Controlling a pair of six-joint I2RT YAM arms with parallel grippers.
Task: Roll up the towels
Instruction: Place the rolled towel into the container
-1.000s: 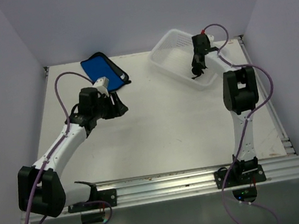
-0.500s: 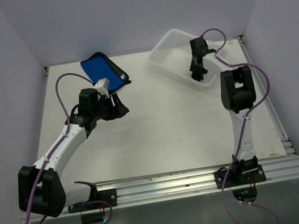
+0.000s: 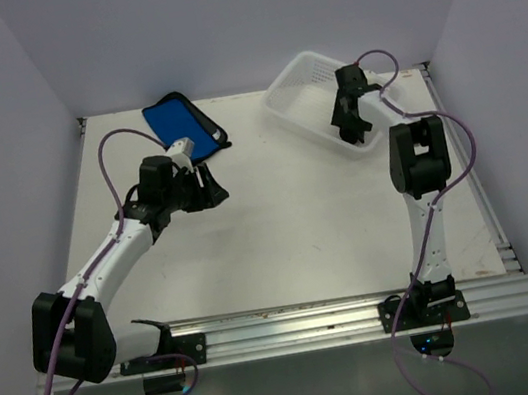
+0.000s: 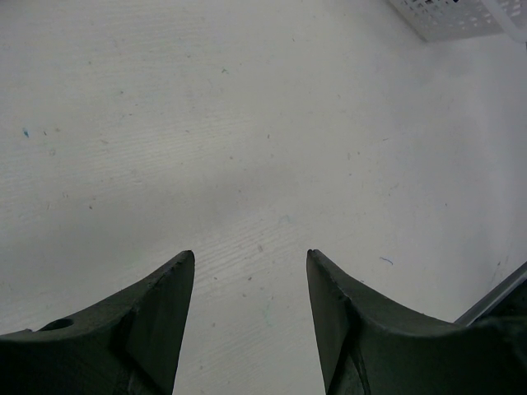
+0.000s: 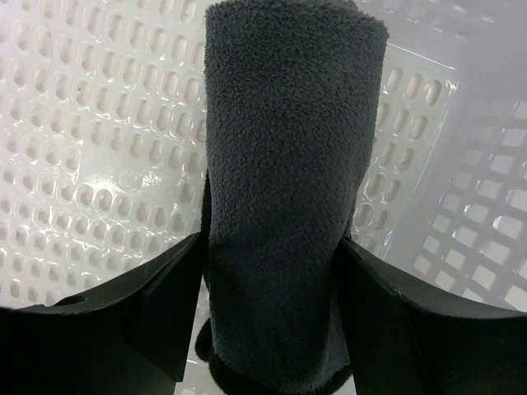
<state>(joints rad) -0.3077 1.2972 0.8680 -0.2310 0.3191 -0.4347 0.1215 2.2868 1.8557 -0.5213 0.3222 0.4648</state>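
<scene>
Though the left wrist camera misses it, the blue towel (image 3: 184, 123) lies flat on the bench (image 3: 297, 212) just beyond the left claw (image 4: 249, 263) — fingers spread, empty. Rightward, the right claw (image 5: 270, 240) releases a dark rolled towel (image 5: 288, 123) within the basket (image 5: 99, 123) — barely discernible from above.

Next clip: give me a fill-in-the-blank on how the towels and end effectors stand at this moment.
1. The right end effector is opening around a ____ dark towel over the white basket.
2. The blue towel lies ____ on the table, at its far left.
3. The left end effector is ____, holding nothing.
Missing words: rolled; flat; open.
</scene>
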